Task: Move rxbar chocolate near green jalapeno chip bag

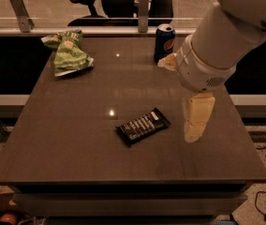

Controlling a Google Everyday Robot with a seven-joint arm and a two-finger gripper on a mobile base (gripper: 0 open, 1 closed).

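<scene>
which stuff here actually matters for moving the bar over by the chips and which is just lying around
Part of the job:
rxbar chocolate, flat near the table's middle
green jalapeno chip bag, back left corner
gripper, hanging just right of the bar, apart from it

Just lying about:
Pepsi can, upright near the back edge
table, which only carries them

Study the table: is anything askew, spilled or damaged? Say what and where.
Nothing is spilled. The green jalapeno chip bag, far left, is crumpled; the rxbar chocolate lies aslant at centre. The Pepsi can stands upright. The gripper hangs right of the bar.
</scene>
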